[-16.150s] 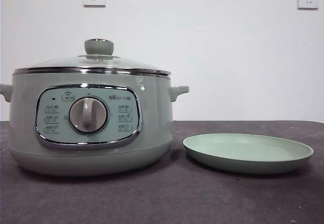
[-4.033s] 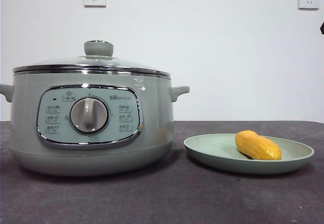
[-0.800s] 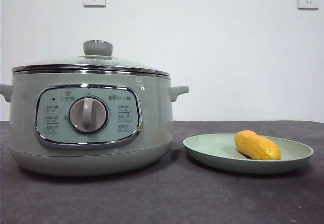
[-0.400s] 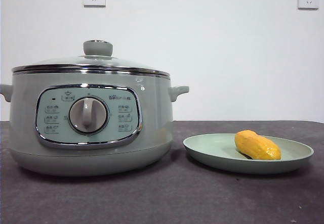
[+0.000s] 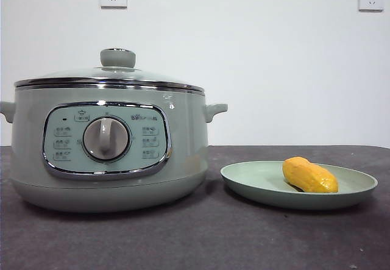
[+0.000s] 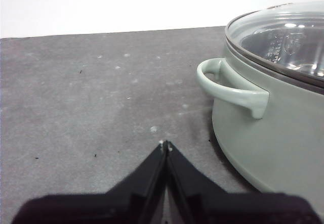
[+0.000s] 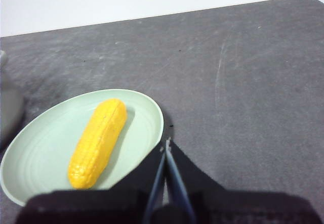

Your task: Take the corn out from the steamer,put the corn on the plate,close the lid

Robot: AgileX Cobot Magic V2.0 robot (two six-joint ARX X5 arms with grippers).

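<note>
Corn [image 5: 309,175]: lower right, lying on plate [image 5: 244,181]. Lid [image 5: 109,75]: seated on steamer [image 5: 183,160], left. Left gripper [image 6: 165,145], right gripper [image 7: 166,144]: pinched together, empty. Judged complete; keep both arms clear.

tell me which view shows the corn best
The right wrist view: it looks down on the corn, showing its full length lying on the plate. The front view shows the corn side-on and smaller, its underside hidden by the plate rim. The left wrist view misses it entirely.
</note>
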